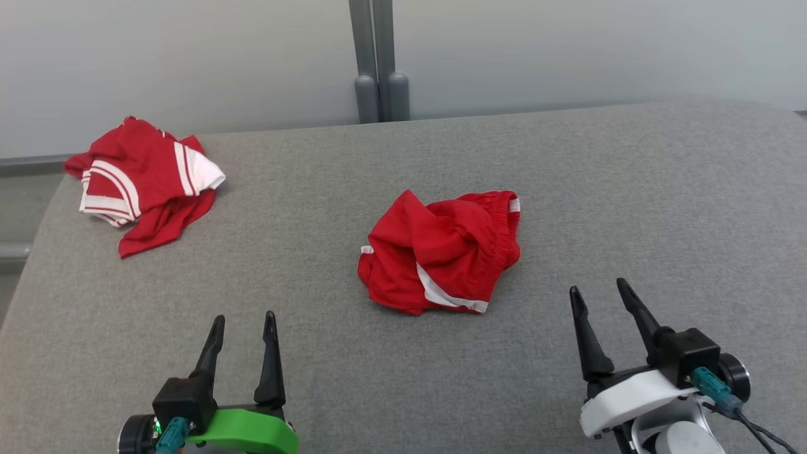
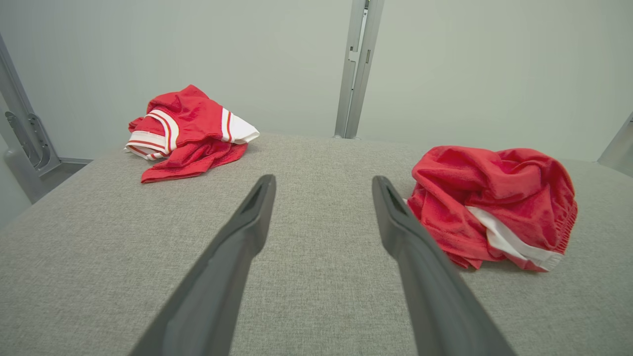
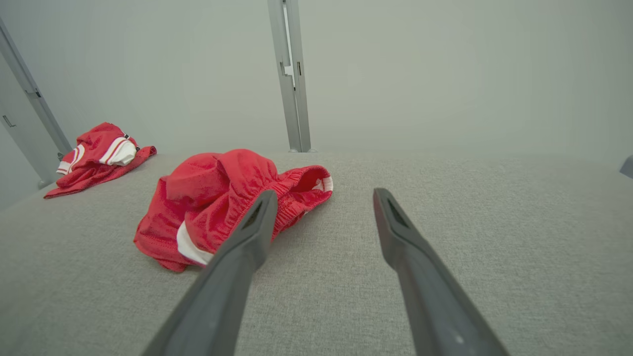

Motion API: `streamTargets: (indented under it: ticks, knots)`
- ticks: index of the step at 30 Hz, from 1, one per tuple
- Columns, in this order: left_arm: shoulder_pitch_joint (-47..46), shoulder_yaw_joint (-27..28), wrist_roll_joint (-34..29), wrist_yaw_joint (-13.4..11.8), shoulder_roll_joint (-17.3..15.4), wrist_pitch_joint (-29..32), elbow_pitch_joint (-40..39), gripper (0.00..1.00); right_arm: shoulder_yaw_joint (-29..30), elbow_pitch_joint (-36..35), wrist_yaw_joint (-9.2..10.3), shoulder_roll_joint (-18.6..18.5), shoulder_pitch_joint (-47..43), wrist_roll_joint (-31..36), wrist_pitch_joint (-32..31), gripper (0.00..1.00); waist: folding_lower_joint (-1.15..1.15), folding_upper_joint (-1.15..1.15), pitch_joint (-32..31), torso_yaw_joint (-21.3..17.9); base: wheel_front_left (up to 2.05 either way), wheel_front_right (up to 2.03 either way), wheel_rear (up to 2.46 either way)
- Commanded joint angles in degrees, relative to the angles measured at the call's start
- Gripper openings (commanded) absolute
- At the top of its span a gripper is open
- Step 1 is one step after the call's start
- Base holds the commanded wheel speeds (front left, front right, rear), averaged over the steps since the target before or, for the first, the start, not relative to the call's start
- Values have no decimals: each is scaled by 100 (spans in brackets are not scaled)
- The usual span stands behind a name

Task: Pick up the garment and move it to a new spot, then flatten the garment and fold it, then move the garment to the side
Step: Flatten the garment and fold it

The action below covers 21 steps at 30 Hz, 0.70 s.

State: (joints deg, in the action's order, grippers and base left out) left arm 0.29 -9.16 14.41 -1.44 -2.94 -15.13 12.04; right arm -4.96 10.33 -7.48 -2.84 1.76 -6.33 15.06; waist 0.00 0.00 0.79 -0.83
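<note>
Soft red cloth garment [image 1: 441, 252] on matt, woven grey surface [image 1: 630, 189].

Bare surface [image 1: 630, 202] around crumpled garment [image 1: 441, 252]

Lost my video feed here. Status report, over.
Both open and empty: left claw, right claw. Centre red garment crumpled, untouched, between the two claws and ahead. Striped red garment far left, out of the way.

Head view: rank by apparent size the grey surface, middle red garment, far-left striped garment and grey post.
1. grey surface
2-3. middle red garment, far-left striped garment: alike, unranked; striped one lies farther
4. grey post
</note>
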Motion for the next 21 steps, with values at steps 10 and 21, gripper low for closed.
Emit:
streamTargets:
  ticks: [10,21]
  knots:
    - [-329,-285,176,-84,0,-3,-154,100,-495,1705,-1,-15,1126,97,18,100,0,0,767,854,0,0,0]
    - [-414,-370,267,-209,1,-3,-203,100,-786,2724,-1,-15,1726,-127,18,22,0,0,945,1231,0,0,0]
